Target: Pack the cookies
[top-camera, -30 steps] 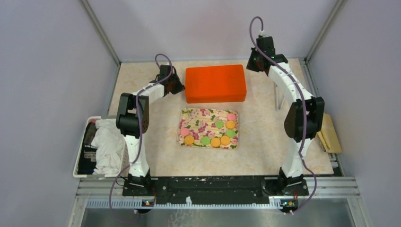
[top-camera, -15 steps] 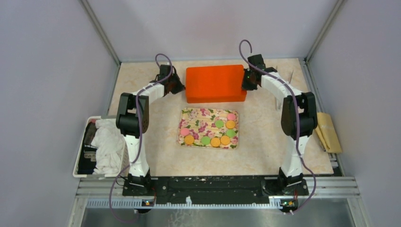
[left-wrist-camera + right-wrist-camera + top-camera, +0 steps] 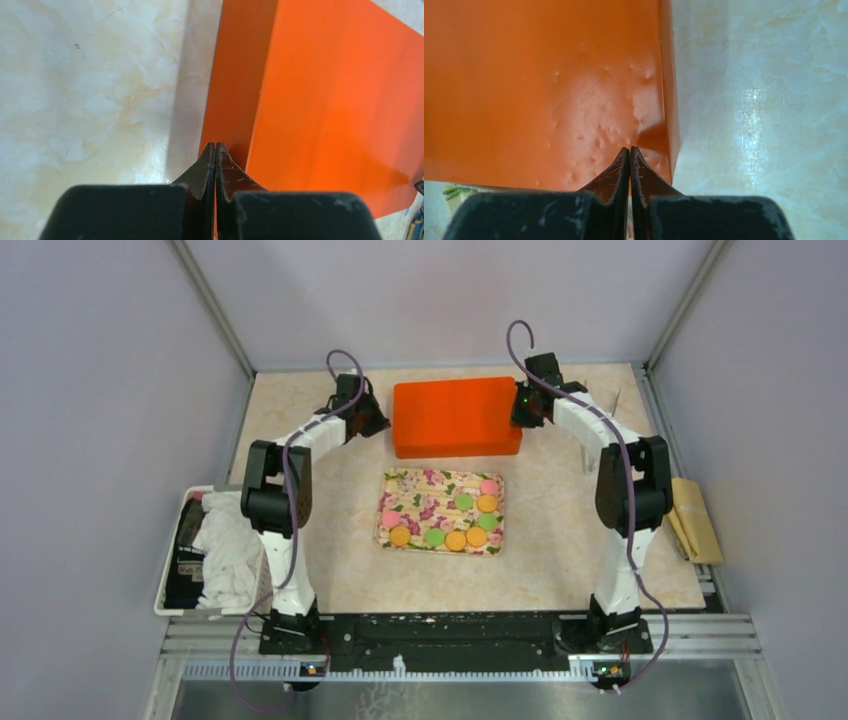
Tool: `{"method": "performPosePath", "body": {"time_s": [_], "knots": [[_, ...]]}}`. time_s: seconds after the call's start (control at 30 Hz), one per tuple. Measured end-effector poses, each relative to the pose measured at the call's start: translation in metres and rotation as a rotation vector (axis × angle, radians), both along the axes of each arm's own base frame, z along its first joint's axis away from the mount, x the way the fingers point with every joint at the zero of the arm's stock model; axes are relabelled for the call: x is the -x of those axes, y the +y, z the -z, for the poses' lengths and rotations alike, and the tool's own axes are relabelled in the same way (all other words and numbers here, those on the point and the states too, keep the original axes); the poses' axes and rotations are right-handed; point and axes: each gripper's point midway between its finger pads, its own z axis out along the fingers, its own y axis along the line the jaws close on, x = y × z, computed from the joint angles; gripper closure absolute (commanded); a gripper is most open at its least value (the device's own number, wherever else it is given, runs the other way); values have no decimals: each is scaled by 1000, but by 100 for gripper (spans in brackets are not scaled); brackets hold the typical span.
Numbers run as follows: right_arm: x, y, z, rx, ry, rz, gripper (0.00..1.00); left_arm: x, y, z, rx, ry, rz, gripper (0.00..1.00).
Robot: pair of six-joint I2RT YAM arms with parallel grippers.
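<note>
1. The orange box (image 3: pixel 457 416) lies flat on the far part of the surface (image 3: pixel 330 570), with its long edges running left to right.
2. The left hand (image 3: pixel 215 146) is at the box's left short end. Its fingers are pressed flat together with nothing between them. In the left wrist view the tips point at the lower part of the box's left side wall, but I cannot tell whether they touch it.
3. The right hand (image 3: pixel 630 149) is at the box's right short end, also closed tight and holding nothing. In the right wrist view its tips lie over the dimpled top face, just inside the right edge.
4. The cookies (image 3: pixel 455 540) are on the near side of the box — pink, green and orange discs lying flat on a floral tray (image 3: pixel 420 482). Most of them sit along the tray's right and near edges.
5. A narrow strip of marbled surface separates the box's near long edge from the tray's far edge.
6. To the left of the box, beyond the left hand, open surface runs to the surface's left edge. A similar stretch shows to the right of the box.
7. A basket (image 3: pixel 170 585) holding a white cloth (image 3: pixel 230 545) sits well to the near left of the box, beside the surface's left edge. A folded yellow cloth or bag lies well to the box's near right.
</note>
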Motion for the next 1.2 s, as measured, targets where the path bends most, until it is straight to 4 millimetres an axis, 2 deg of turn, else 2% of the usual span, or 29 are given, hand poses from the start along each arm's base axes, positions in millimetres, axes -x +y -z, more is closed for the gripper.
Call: {"method": "performPosePath", "body": {"time_s": [0.1, 0.17, 0.2, 0.37, 0.47, 0.53, 0.57, 0.6, 0.63, 0.8, 0.9, 1.03, 1.2], "knots": [[-2, 1, -15, -12, -36, -3, 93, 5, 7, -21, -35, -29, -14, 100], [-3, 2, -34, -25, -78, -5, 84, 7, 10, -43, -53, -71, -15, 100], [-4, 2, -44, -32, -102, -5, 79, 7, 11, -53, -58, -92, -16, 95], [-7, 2, -94, -54, -223, -13, 53, 16, 19, -113, -92, -206, -11, 58], [-7, 2, -111, -59, -265, -16, 38, 24, 24, -139, -111, -252, -4, 36], [-7, 1, -114, -57, -273, -19, 29, 29, 26, -154, -123, -284, 3, 22], [-7, 1, -114, -56, -274, -17, 22, 31, 27, -161, -129, -297, 6, 9], [-7, 0, -114, -52, -275, -13, 5, 33, 28, -167, -138, -311, 10, 3], [-7, -1, -114, -47, -274, -10, 2, 36, 29, -173, -143, -321, 12, 2], [-4, -13, -120, 2, -301, 19, 1, 50, 42, -186, -193, -323, -16, 2], [9, -27, -127, 46, -321, 46, 1, 62, 54, -192, -229, -323, -51, 2], [29, -46, -144, 91, -371, 91, 1, 88, 69, -195, -264, -326, -88, 2], [48, -57, -159, 97, -431, 118, 1, 100, 75, -197, -282, -330, -98, 2]]}}
